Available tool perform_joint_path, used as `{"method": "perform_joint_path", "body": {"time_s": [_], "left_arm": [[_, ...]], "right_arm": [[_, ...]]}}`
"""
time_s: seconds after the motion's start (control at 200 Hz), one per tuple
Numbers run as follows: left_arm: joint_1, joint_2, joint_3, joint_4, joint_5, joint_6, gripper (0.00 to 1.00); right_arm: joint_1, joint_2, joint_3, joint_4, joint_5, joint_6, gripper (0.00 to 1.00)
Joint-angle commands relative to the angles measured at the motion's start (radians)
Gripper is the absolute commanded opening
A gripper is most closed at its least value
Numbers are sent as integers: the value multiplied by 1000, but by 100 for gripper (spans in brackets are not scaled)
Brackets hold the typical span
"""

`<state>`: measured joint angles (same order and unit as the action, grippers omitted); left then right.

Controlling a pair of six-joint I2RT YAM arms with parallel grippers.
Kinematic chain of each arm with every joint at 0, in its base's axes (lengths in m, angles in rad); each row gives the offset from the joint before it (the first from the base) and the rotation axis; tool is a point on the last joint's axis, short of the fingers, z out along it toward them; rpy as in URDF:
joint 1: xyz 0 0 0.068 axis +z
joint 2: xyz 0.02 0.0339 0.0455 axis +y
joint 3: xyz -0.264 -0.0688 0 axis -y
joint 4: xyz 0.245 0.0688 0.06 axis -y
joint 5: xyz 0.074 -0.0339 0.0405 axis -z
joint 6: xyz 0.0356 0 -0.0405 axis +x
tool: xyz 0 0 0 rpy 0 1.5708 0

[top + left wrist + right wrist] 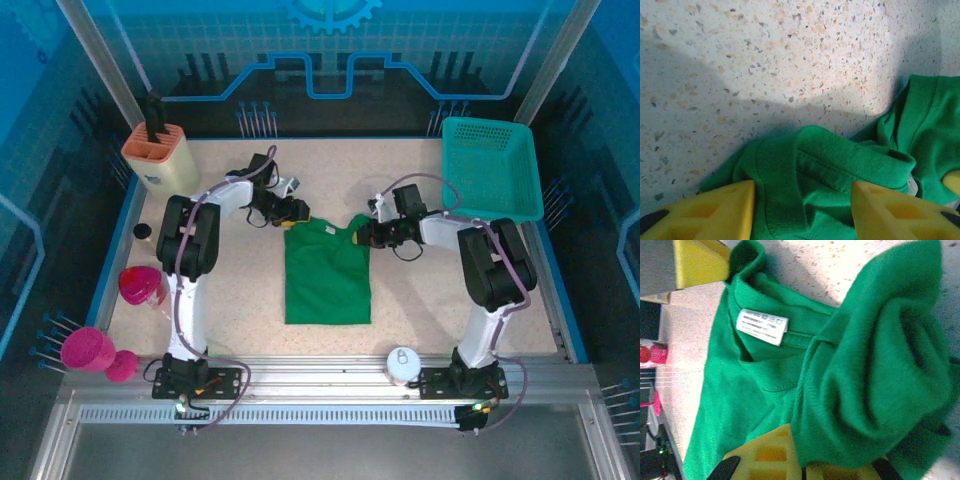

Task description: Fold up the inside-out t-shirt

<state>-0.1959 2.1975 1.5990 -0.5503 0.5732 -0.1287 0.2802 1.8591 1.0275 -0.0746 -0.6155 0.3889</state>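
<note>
1. Our plain green soft cloth short-sleeved t-shirt (327, 270) lies mid speckled counter (430, 290); it looks like a narrow rectangle, so we reckon the side folds are done;
2. the right hand (363, 236) is clamped on the bunched top right corner; the left hand (292, 211) has its fingers apart around the top left shoulder, not pinching;
3. left to do, we'd guess: fold the collar end down to the hem.

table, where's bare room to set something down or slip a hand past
Free: the table between the t-shirt and the left arm; the patch between t-shirt and right arm; the far strip from the orange holder to the basket. Crowded: the collar end, with the left gripper and right gripper at it.
</note>
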Motion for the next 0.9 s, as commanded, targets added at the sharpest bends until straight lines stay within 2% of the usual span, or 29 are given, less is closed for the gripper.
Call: {"method": "perform_joint_path", "body": {"time_s": [0.0, 0.095, 0.16, 0.205, 0.285, 0.39, 0.485, 0.525, 0.55, 0.57, 0.58, 0.645, 0.685, 0.736, 0.756, 0.841, 0.896], "left_arm": [[-2, -2, -13, -24, 28, 12, 44], [0, -21, -25, 9, 66, 19, 13], [9, -64, -32, 11, 143, 54, 0], [14, -130, -65, -1, 194, 102, 0], [16, -269, -135, -72, 166, 152, 0], [28, -396, -257, -24, 158, 69, 0], [53, -415, -328, 65, 104, -28, 0], [61, -401, -341, 92, 92, -60, 0], [62, -386, -346, 109, 71, -74, 1], [61, -372, -350, 126, 44, -82, 14], [60, -365, -353, 133, 32, -86, 16], [59, -306, -365, 233, 33, -74, 19], [61, -265, -349, 255, 11, -87, 25], [62, -243, -323, 235, 11, -86, 26], [61, -250, -324, 230, 5, -88, 26], [58, -341, -393, 261, -47, -120, 28], [58, -420, -430, 217, -94, -131, 31]], "right_arm": [[-5, -31, -30, 74, -83, -2, 6], [-11, -32, -41, 102, -117, -2, 3], [-14, -40, -41, 110, -158, 4, 2], [-16, -55, -40, 104, -194, 18, 3], [-16, -105, -65, 137, -279, 58, 5], [-23, -180, -155, 303, -313, 154, 8], [-57, -127, -154, 224, -233, 149, 7], [-68, -71, -102, 119, -156, 117, 15], [-73, -29, -77, 75, -109, 98, 25], [-75, 4, -58, 44, -78, 82, 33], [-75, 19, -51, 32, -66, 73, 35], [-76, 93, -9, 2, 16, 83, 45], [-76, 107, 5, 0, 35, 107, 53], [-76, 96, 10, 7, 35, 139, 72], [-76, 82, 7, 8, 33, 143, 77], [-76, -23, -33, 1, 62, 138, 79], [-75, -113, -69, -41, 106, 107, 80]]}}
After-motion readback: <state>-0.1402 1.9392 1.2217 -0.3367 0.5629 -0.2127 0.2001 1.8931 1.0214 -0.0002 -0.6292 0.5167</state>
